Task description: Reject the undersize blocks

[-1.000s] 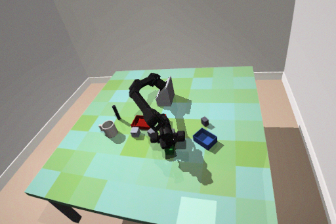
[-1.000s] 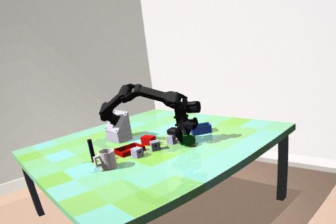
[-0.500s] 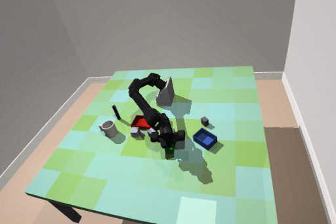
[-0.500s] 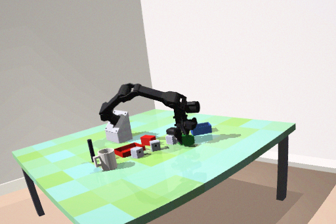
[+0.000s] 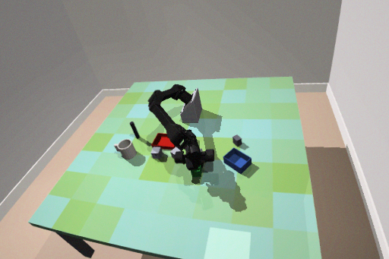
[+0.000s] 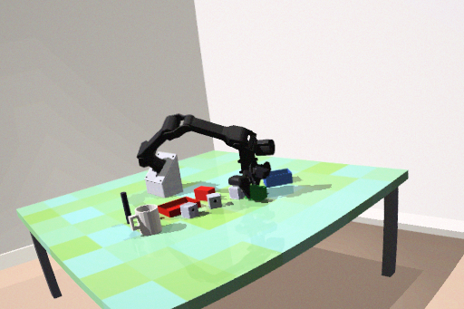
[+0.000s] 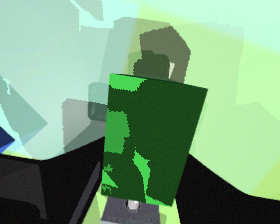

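Three steel blocks (image 5: 156,153) (image 6: 214,200) stood in a row across the worktop (image 5: 159,210) (image 6: 217,255); at its right-edge end, in the top view, the gripper (image 5: 196,168) (image 6: 255,189) (image 7: 143,141) was clamped on the green gauge (image 5: 196,174) (image 6: 258,193) (image 7: 153,135). The red tray (image 5: 162,134) (image 6: 169,213) lay toward the far edge.

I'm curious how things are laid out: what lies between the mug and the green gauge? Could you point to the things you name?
Three steel blocks, shown best in the exterior view: one near the mug (image 5: 128,150) (image 6: 150,221), a middle one (image 5: 175,152) (image 6: 213,201), and one beside the green gauge (image 5: 196,174) (image 6: 258,193) (image 7: 156,130).
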### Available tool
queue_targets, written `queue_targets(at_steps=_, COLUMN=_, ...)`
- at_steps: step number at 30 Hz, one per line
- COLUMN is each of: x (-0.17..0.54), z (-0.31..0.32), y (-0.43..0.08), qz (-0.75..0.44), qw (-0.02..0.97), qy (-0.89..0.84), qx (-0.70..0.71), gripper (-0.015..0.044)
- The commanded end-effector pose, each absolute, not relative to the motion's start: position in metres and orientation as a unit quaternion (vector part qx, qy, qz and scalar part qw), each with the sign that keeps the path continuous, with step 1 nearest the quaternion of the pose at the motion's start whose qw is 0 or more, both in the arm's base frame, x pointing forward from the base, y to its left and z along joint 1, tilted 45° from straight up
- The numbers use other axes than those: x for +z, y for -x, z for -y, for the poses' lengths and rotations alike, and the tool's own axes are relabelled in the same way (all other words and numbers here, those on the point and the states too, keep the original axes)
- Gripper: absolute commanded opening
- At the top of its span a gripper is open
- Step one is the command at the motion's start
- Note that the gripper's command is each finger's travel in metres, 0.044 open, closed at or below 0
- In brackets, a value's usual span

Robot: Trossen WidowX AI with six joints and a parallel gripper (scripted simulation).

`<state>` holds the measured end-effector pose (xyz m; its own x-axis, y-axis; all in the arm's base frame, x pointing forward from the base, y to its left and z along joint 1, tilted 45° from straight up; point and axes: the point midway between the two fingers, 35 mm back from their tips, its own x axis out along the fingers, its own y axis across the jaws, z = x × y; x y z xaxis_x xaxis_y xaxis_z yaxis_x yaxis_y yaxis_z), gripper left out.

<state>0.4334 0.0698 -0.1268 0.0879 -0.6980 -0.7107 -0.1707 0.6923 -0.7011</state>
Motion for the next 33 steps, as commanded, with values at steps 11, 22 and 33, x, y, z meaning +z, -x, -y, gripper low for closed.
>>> queue_targets(at_steps=11, x=-0.122, z=-0.0736, y=-0.4298, qz=-0.639, qw=0.663, qy=0.335, qx=-0.2, gripper=0.0)
queue_targets(at_steps=22, x=-0.123, z=-0.0718, y=-0.4259, qz=-0.64, qw=0.662, qy=0.335, qx=-0.2, gripper=0.0)
queue_targets(at_steps=33, x=-0.1254, z=-0.0707, y=-0.4306, qz=-0.641, qw=0.661, qy=0.336, qx=-0.201, gripper=0.0)
